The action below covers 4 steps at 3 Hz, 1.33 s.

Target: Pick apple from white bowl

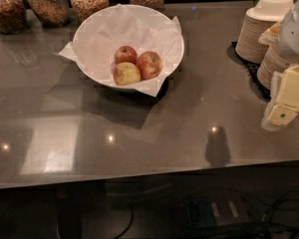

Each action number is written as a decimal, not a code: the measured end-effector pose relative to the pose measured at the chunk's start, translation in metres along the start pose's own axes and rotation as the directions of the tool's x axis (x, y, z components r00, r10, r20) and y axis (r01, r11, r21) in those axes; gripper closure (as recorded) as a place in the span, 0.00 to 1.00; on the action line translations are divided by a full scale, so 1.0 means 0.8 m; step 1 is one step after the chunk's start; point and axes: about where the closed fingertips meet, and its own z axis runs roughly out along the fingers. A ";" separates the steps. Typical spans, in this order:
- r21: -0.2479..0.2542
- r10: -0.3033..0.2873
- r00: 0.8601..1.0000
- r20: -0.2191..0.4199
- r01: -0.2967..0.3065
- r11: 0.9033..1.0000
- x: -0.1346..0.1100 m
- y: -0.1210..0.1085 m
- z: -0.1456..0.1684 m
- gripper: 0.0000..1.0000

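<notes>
Grey, glossy tabletop (189, 113) filled the camera view, with four jars (49, 4) of grain or nuts along its far edge and dark floor and cables (289, 218) below its near edge.

The claw (285, 101) hung at the right edge of the view, above the table and touching nothing, so the reach had probably not begun. Just behind it rose stacks of beige paper bowls (261, 29) on a black mat (249, 66). Most of the arm was cut off by the frame, but the claw stood wide open.

Well apart from the claw, across the table to the left and a little farther back, sat the white bowl (89, 29), lined with crumpled paper (154, 86) that spilled over its rim, likely to cushion the fruit. The apple (149, 64), red with orange streaks, lay in the bowl's bottom on the side nearest the claw. It touched a yellow apple (126, 73) and a darker red apple (125, 54), both beyond it from the claw. The three had probably rolled together at the lowest point. Their undersides and the bowl's near inner wall were hidden.
</notes>
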 end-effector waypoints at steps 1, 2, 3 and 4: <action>0.000 0.000 1.000 0.000 0.000 1.000 0.000 0.000 0.000 0.00; 0.033 -0.017 0.999 0.049 0.015 0.999 -0.020 -0.016 0.000 0.00; 0.064 -0.031 0.993 0.118 0.024 0.998 -0.048 -0.041 0.008 0.00; 0.092 -0.046 0.978 0.202 0.028 0.995 -0.085 -0.070 0.023 0.00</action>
